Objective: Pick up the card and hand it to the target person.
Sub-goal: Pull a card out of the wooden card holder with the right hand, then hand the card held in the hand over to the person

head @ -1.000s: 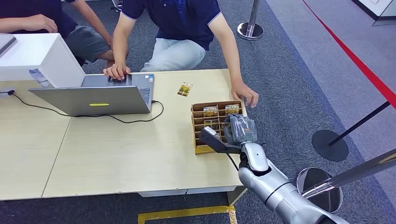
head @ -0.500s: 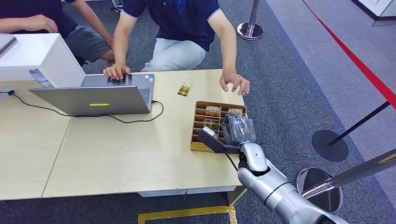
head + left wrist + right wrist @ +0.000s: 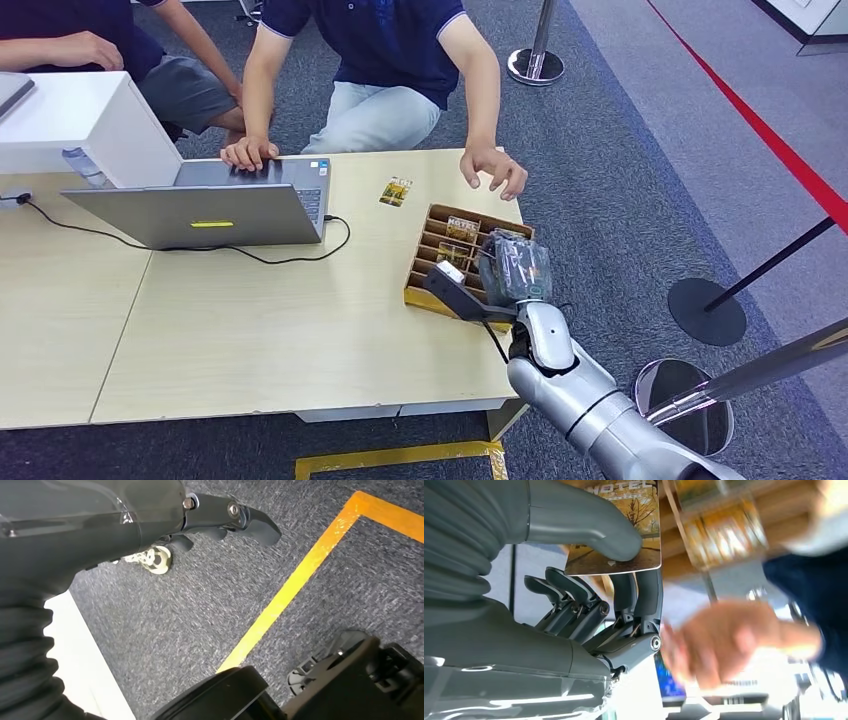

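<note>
My right hand (image 3: 508, 272) hangs over the near right part of a brown slotted card box (image 3: 432, 232) on the table. In the right wrist view it (image 3: 589, 605) pinches a card (image 3: 634, 540) with an autumn-tree picture and "HOTEL" lettering between the thumb (image 3: 584, 520) and the dark fingers (image 3: 646, 592). Further cards (image 3: 460, 227) stand in the box's slots, and one loose card (image 3: 396, 191) lies flat on the table beyond it. The seated person's hand (image 3: 495, 170) hovers at the far table edge, just beyond the box; it shows blurred (image 3: 724, 645) in the right wrist view. My left hand (image 3: 220, 517) hangs over the carpet, holding nothing.
An open laptop (image 3: 200, 210) with a black cable (image 3: 290, 258) sits at the far left of the table (image 3: 250, 330), beside a white box (image 3: 80, 120). A second person sits at the far left. Stanchion bases (image 3: 706, 310) and a red barrier belt lie to the right.
The person's hand moved from the box's right side to the far table edge. The card box has shifted and turned slightly. My right hand has barely moved above it.
</note>
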Controlling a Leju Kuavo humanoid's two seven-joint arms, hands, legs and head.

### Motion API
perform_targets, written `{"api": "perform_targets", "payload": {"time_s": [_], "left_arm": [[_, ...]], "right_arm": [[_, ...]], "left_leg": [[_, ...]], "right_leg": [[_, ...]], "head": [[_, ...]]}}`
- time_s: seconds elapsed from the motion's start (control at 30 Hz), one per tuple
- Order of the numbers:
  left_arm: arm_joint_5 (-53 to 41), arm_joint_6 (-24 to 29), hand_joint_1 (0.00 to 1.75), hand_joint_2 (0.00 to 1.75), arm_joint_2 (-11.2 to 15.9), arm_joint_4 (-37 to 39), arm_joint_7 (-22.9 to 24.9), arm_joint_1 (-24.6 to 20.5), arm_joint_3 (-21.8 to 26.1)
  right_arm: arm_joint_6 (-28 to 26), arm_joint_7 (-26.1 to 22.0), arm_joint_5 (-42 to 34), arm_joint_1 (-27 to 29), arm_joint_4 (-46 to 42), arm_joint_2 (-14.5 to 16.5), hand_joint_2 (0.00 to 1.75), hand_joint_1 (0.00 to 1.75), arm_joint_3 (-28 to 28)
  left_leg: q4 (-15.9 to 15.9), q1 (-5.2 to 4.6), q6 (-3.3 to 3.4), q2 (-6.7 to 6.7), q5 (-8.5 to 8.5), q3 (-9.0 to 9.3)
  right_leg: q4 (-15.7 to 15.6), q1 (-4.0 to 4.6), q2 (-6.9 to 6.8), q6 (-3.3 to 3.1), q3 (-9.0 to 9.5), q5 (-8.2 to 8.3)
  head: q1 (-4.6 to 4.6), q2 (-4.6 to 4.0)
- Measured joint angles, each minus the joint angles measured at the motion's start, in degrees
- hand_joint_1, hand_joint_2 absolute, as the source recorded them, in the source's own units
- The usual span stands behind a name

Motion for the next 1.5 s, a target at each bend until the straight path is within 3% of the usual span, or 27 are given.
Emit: {"api": "perform_targets", "payload": {"time_s": [0.27, 0.53, 0.97, 1.5], "left_arm": [[0.24, -0.36, 0.0, 1.75, 0.0, 0.0, -0.12, -0.31, -0.01], [-0.04, -0.92, 0.0, 1.75, -0.1, 0.0, 0.07, -0.66, -0.1], [-0.07, -2.33, 0.0, 1.75, -0.17, 0.0, 0.82, -0.93, -0.48], [-0.37, -3.39, 0.0, 1.75, -0.46, 0.0, 1.45, -1.36, -2.75]], "right_arm": [[1.96, 2.8, 8.72, -3.95, -17.97, -0.16, 1.75, 1.75, -1.26], [1.65, 0.44, 7.7, -7.88, -27.56, 2.41, 1.75, 1.75, -0.63], [-0.72, -3.7, 1.15, -9.87, -23.97, 6.12, 1.75, 1.75, 1.63], [-4.33, -7.12, -3.98, -11.72, -8.56, 7.94, 1.75, 1.75, 2.51]], "left_leg": [[0.0, 0.01, 0.01, 0.08, 0.04, 0.03], [0.0, 0.01, 0.0, 0.08, 0.05, 0.04], [0.0, 0.01, -0.01, 0.07, 0.05, -0.01], [0.0, 0.01, -0.01, 0.07, 0.06, 0.01]], "right_leg": [[0.02, 0.0, 0.02, 0.0, 0.01, 0.02], [0.02, 0.01, 0.03, 0.0, 0.01, 0.03], [0.02, 0.0, 0.01, 0.0, 0.0, 0.03], [0.02, 0.0, 0.0, 0.0, 0.0, 0.03]], "head": [[-0.01, 0.0], [0.0, 0.0], [0.0, 0.0], [0.0, 0.0]]}}
